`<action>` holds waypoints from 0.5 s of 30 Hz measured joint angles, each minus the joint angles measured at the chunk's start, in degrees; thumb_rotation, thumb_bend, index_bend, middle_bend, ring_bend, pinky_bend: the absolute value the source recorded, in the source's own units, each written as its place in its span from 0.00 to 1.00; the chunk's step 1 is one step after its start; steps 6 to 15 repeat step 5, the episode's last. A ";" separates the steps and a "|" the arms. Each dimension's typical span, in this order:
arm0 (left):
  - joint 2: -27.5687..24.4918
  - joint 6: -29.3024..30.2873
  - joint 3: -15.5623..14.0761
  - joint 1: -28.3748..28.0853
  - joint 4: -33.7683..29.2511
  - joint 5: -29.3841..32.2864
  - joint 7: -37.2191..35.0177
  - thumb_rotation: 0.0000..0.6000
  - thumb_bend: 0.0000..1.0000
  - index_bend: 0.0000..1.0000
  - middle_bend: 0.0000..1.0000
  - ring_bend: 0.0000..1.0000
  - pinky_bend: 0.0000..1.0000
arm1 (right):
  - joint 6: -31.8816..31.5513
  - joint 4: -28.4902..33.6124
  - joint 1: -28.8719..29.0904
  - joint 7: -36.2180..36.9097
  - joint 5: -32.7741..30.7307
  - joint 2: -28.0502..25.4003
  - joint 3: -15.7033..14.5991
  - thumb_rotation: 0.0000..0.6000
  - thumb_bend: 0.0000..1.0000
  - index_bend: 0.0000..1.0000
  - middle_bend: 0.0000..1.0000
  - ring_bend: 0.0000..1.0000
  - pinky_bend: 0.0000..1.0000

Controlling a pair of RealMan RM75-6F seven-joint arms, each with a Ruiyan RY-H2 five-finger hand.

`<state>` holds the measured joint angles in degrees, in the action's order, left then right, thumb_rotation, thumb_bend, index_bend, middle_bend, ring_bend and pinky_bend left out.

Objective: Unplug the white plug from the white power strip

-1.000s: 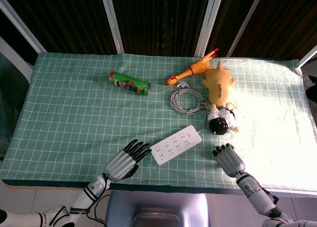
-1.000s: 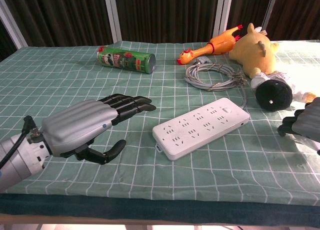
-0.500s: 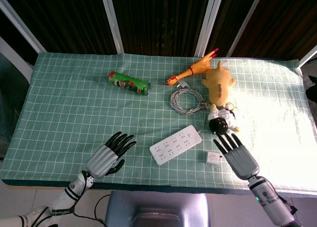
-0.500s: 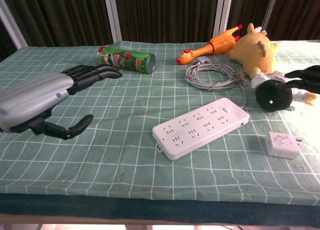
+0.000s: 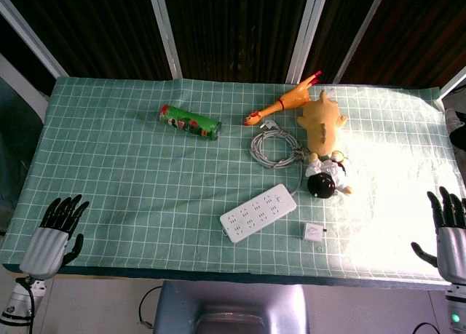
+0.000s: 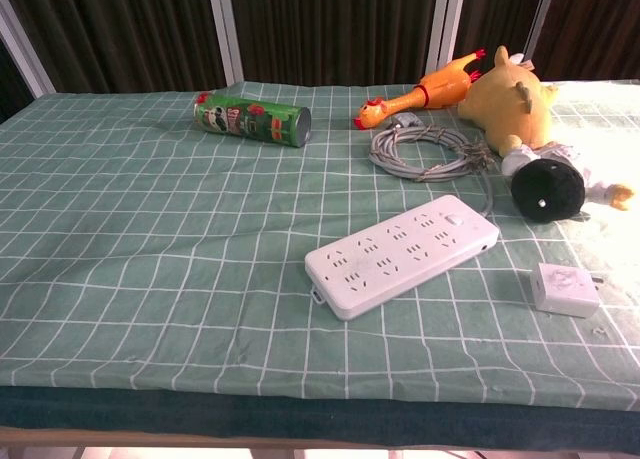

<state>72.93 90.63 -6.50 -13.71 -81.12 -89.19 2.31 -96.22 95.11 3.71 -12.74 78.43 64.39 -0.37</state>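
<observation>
The white power strip [image 5: 258,213] [image 6: 402,253] lies slanted near the table's front, its sockets bare. The white plug [image 5: 314,233] [image 6: 565,289] lies loose on the cloth just right of the strip, apart from it. My left hand [image 5: 54,228] hangs at the table's front left corner, fingers spread, holding nothing. My right hand [image 5: 449,229] is at the front right edge, fingers apart and empty. Neither hand shows in the chest view.
A coiled grey cable [image 5: 275,148] lies behind the strip. A green can [image 5: 189,122] lies on its side at the back left. A rubber chicken [image 5: 282,104], a yellow plush toy [image 5: 320,124] and a black-headed doll [image 5: 325,180] sit at the back right.
Both hands have drawn back from the strip to the table's outer front corners and left the chest view. The plug and strip have stayed put since half a second ago.
</observation>
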 measured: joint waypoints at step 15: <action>-0.58 -1.48 1.56 0.26 1.05 -0.01 -3.41 1.00 0.55 0.00 0.00 0.00 0.03 | 0.72 -1.53 -1.00 2.57 1.32 -0.36 0.90 1.00 0.22 0.00 0.00 0.00 0.00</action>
